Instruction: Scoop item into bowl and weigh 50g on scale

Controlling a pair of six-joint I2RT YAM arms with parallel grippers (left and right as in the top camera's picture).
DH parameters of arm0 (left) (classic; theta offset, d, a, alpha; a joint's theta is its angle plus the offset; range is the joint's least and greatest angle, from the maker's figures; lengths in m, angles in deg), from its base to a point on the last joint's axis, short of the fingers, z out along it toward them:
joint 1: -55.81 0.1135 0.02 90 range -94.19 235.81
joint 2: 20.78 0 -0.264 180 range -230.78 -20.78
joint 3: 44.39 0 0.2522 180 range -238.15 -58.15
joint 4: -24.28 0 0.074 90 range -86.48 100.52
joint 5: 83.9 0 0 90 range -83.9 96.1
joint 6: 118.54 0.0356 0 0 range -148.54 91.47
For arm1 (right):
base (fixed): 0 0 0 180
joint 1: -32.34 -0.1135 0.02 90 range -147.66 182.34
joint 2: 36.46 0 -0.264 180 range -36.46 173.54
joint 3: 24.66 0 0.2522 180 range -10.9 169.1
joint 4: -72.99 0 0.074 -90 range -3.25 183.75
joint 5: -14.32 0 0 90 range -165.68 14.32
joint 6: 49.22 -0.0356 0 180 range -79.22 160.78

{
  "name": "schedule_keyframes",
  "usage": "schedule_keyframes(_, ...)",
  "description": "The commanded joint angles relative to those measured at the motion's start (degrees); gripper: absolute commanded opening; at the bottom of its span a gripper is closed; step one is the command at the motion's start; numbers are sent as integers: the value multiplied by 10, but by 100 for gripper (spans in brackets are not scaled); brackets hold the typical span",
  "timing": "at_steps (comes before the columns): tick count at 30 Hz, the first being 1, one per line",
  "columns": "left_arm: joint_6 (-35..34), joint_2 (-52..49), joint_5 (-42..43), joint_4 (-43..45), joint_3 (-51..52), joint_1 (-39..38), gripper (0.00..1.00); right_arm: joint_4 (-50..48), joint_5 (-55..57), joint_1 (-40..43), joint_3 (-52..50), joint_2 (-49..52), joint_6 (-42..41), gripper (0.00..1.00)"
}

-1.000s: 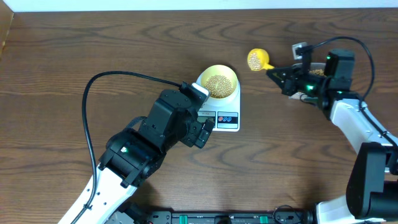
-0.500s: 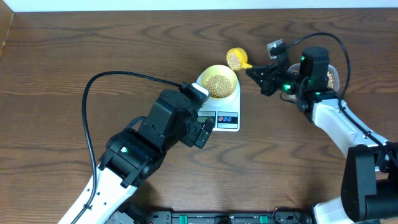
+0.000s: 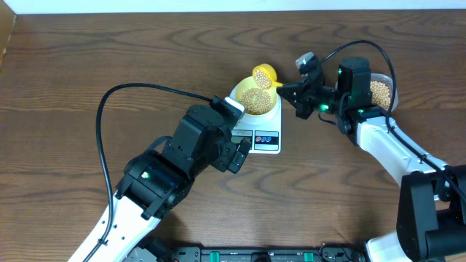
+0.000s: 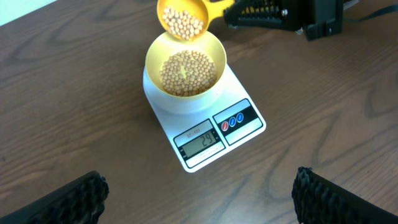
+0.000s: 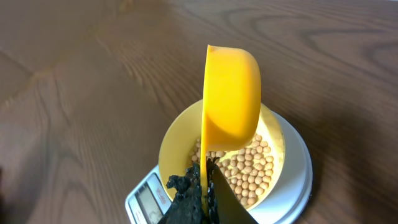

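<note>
Brown wood table (image 3: 73, 73). Right gripper (image 3: 285, 90) clamped on yellow scoop (image 3: 263, 75); bowl (image 4: 151, 68) just ahead, below, on scale (image 4: 249, 102). Tip slowly, trickle beans (image 4: 186, 71), watch display (image 4: 200, 142). Left gripper (image 4: 199, 185) wide, empty.

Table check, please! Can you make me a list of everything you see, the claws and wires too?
Surface: dark wood-grain table, no spills seen.
Job's things: white scale carries a pale-yellow bowl partly filled with beans; the display shows 29.
Clutter: a yellow scoop loaded with beans is above the bowl's rim; a clear tub of beans sits at the right.
Claws: left claw is open and empty, on the display side of the scale; right claw is shut on the scoop's handle.
Cables: a black cable loops over the left arm; another arcs over the right arm.
Surroundings: a pale strip beyond the far edge.
</note>
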Motion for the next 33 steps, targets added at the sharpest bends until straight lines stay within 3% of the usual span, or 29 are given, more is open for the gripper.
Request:
schedule_keyframes(1, 10, -3, 5, -2, 0, 2, 97, 5, 1, -6, -1, 5, 95, 1)
schedule_keyframes(11, 10, -3, 5, -2, 0, 2, 97, 7, 45, -6, -1, 5, 178, 1)
schedule_keyframes(33, 10, -3, 5, -2, 0, 2, 97, 7, 45, -6, -1, 5, 196, 1)
